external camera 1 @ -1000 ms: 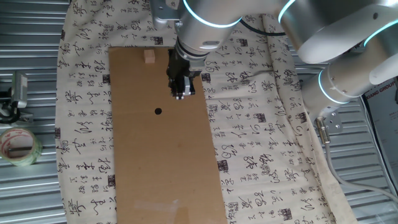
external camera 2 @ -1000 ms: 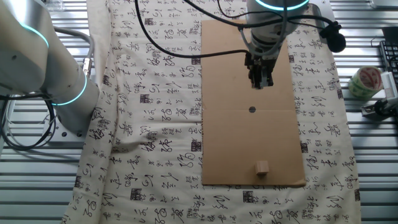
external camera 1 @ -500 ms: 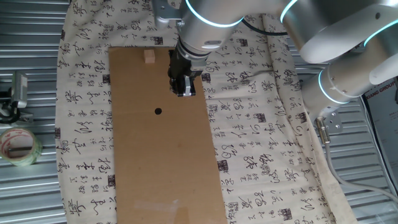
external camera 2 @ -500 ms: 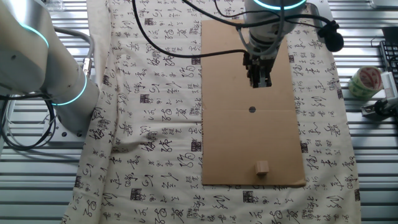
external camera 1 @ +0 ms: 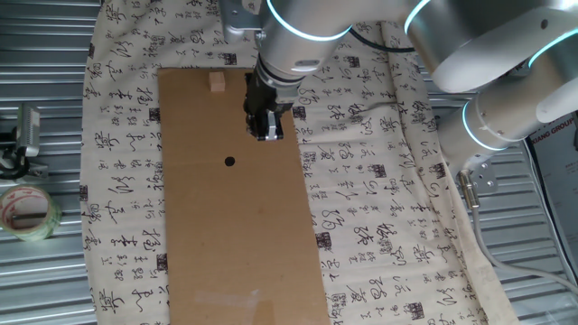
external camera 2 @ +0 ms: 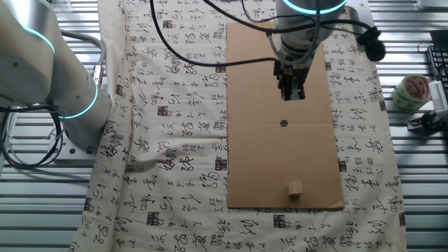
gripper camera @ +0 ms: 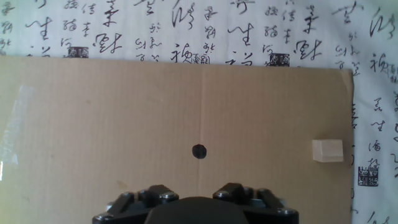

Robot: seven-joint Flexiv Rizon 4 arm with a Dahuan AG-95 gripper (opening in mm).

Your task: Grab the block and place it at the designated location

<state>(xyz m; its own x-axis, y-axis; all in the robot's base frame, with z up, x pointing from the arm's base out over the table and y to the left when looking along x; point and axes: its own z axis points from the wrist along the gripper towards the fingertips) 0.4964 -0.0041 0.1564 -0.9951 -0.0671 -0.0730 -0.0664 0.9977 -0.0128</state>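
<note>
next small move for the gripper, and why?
Probably travel over to the block and line up above it. The gripper holds nothing, the block sits untouched near the cardboard's end, and the black dot is bare.

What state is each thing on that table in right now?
block: resting on the cardboard near one end, not held.
black dot: uncovered, nothing on it.
pincer: above the cardboard, apart from block and dot, holding nothing; open or shut cannot be told.
cardboard sheet: lying flat on the cloth.
cloth: spread out, wrinkled at the edges.
tape roll: lying off the cloth.
</note>
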